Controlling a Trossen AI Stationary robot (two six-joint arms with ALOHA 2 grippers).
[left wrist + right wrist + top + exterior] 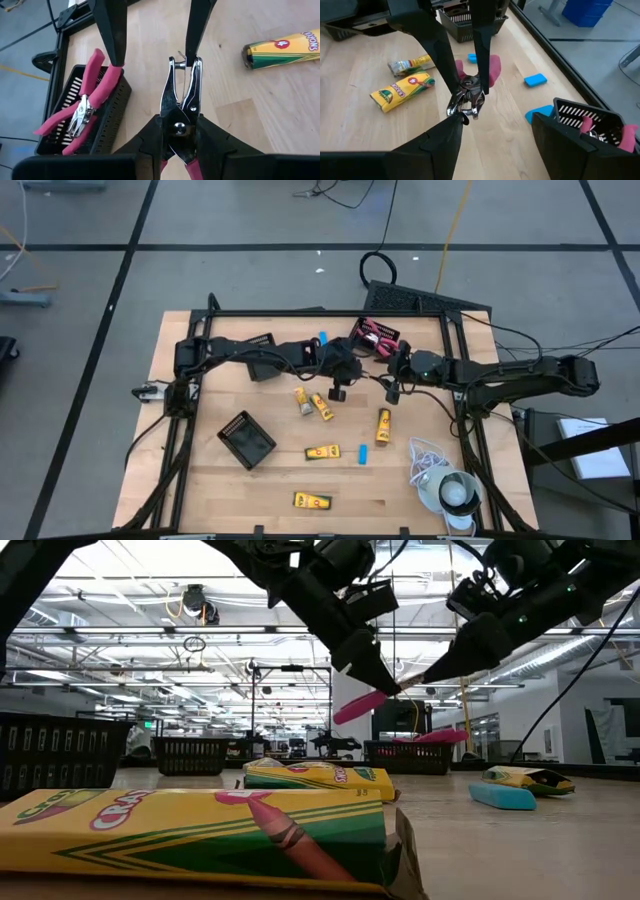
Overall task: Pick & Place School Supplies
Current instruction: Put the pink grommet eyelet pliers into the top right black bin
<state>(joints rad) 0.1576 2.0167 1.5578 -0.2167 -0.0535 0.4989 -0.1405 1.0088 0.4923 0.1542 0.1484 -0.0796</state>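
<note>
While the left gripper (176, 145) holds the pink-handled punch tool (181, 95) above the bench (200, 480), jaws clamped narrow on its pivot, the right gripper (487, 135) stands wide at the tool's metal tip. Risk: if the left releases before the right closes, the tool drops short of the black tray (378, 336).

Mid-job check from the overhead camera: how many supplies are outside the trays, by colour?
Yellow cardboard crayon boxes: 5
Light-blue oblong erasers: 2
Pink-handled metal punch tool, gripped by the left end effector: 1
Total: 8 visible; the arms may hide more.
</note>
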